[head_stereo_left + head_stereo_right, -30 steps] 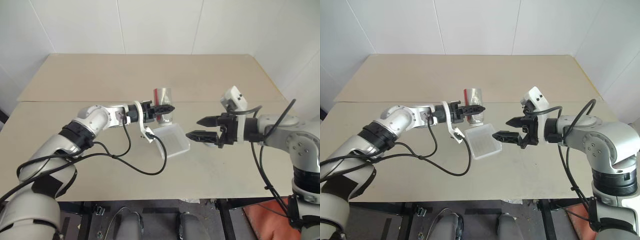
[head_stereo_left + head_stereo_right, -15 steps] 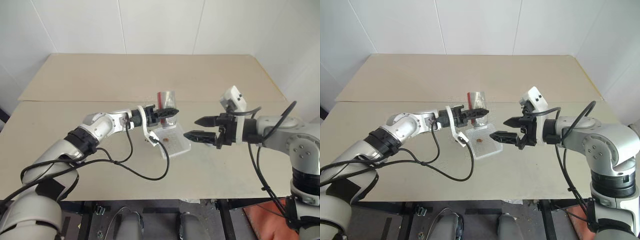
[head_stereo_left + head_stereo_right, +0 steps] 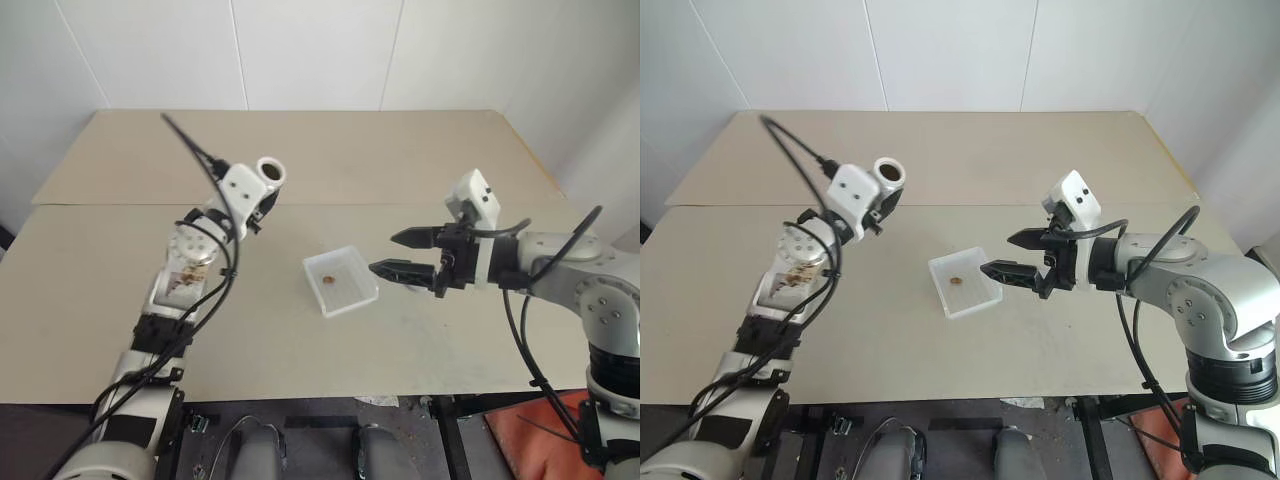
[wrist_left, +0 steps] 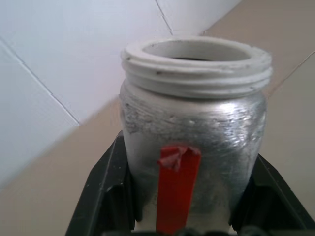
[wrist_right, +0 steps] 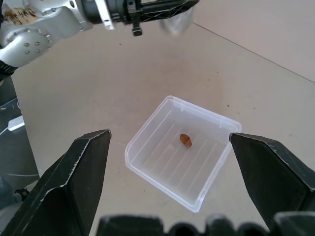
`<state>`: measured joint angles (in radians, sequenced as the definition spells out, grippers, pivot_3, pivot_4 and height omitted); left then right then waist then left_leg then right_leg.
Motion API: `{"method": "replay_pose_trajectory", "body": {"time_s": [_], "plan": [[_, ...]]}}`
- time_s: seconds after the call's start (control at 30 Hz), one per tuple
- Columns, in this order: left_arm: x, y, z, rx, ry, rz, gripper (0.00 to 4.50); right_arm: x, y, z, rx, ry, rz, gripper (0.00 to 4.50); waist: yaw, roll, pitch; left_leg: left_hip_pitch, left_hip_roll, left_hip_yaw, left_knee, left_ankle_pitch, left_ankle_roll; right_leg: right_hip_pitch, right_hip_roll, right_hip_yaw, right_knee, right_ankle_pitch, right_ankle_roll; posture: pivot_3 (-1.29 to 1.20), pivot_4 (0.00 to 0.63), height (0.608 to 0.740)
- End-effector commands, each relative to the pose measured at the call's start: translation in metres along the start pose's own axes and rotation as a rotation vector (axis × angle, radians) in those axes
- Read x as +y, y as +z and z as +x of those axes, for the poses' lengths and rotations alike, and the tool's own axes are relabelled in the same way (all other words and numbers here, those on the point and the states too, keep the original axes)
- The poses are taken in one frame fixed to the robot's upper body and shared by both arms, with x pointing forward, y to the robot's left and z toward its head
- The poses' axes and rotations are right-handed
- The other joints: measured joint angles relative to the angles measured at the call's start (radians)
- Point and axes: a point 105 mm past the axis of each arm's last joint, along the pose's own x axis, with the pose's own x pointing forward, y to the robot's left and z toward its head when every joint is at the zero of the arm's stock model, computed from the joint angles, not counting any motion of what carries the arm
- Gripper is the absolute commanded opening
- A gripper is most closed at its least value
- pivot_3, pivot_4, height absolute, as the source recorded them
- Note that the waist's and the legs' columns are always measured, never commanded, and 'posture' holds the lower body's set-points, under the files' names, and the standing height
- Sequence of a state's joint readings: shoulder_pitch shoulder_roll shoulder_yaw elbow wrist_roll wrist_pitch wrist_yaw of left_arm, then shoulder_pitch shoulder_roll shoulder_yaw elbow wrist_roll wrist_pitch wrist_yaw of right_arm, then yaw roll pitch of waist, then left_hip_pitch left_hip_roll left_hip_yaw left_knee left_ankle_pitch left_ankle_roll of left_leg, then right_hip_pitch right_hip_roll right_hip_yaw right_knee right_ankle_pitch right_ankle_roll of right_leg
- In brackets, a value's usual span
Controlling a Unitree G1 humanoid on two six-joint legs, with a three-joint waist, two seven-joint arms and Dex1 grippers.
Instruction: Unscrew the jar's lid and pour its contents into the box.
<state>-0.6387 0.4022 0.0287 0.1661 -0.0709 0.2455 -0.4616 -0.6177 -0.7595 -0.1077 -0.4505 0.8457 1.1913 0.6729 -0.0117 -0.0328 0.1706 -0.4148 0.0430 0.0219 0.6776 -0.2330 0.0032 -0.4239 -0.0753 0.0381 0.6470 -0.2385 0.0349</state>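
My left gripper [image 4: 186, 209] is shut on the jar [image 3: 270, 172], a silvery cylinder with a strip of red tape. It is held high at the left of the table with its open mouth up. The clear plastic box [image 3: 356, 294] lies on the table's middle, and the contents [image 3: 327, 279], a tiny brown bit, rest inside it. In the right wrist view the bit [image 5: 185, 140] lies on the box's ribbed floor [image 5: 160, 164]. My right gripper [image 3: 393, 252] hovers open just right of the box, pointing at it, with nothing between its fingers [image 5: 81, 172]. The lid is out of view.
The beige table [image 3: 450, 160] runs back to white walls, with a seam across its middle. A black cable [image 3: 190, 145] sticks up from my raised left arm. There is bare table on all sides of the box.
My left arm has swung the jar away from above the box, up and back to the left, and the jar now stands mouth up. The brown bit lies in the box. The right gripper stayed put.
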Motion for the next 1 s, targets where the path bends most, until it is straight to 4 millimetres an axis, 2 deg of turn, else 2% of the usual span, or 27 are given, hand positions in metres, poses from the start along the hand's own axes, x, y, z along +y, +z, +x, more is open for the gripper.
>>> {"method": "replay_pose_trajectory", "body": {"time_s": [0.03, 0.43, 0.57, 0.77, 0.83, 1.0], "plan": [[0.001, 0.003, -0.009, -0.041, -0.013, -0.152, 1.92, 0.003, 0.015, -0.003, -0.055, 0.004, -0.059, 4.47, 0.000, 0.000, 0.000, 0.000, 0.000, 0.000, 0.000, 0.000, 0.000, 0.000, 0.000, 0.000, 0.000, 0.000, 0.000, 0.00, 0.150, 0.740], [-0.013, -0.045, -0.020, 0.000, -0.003, -0.332, 1.92, 0.010, 0.014, -0.003, -0.053, 0.018, -0.056, 4.47, 0.000, 0.000, 0.000, 0.000, -0.001, -0.001, 0.000, 0.000, 0.000, 0.001, 0.000, 0.000, -0.001, 0.000, 0.000, 0.00, 0.150, 0.740], [-0.015, -0.058, -0.023, 0.032, -0.004, -0.328, 1.92, 0.012, 0.012, -0.002, -0.046, 0.023, -0.053, 4.47, 0.000, 0.000, 0.000, 0.001, -0.001, -0.001, 0.000, 0.000, 0.000, 0.001, 0.000, 0.000, -0.001, 0.000, 0.000, 0.00, 0.150, 0.740], [-0.020, -0.058, -0.041, 0.027, -0.068, -0.284, 3.93, 0.017, 0.009, 0.000, -0.041, 0.035, -0.049, 4.50, -0.004, 0.000, 0.000, 0.001, 0.000, -0.001, -0.001, 0.000, 0.000, 0.001, 0.000, 0.000, -0.001, 0.000, 0.000, 0.00, 0.150, 0.740], [-0.014, -0.057, -0.056, 0.037, -0.086, -0.266, 4.48, 0.017, 0.006, 0.001, -0.036, 0.035, -0.048, 4.50, -0.003, 0.000, 0.000, 0.001, 0.000, -0.001, -0.001, 0.000, 0.000, 0.000, 0.000, 0.000, -0.001, 0.000, 0.000, 0.00, 0.150, 0.740], [0.002, -0.046, -0.107, 0.098, -0.162, -0.238, 4.48, 0.017, -0.001, 0.001, -0.024, 0.027, -0.044, 4.50, -0.007, 0.000, 0.000, 0.001, 0.000, 0.000, -0.001, 0.000, 0.000, 0.000, 0.000, 0.000, -0.001, 0.000, 0.000, 0.00, 0.150, 0.740]]}}
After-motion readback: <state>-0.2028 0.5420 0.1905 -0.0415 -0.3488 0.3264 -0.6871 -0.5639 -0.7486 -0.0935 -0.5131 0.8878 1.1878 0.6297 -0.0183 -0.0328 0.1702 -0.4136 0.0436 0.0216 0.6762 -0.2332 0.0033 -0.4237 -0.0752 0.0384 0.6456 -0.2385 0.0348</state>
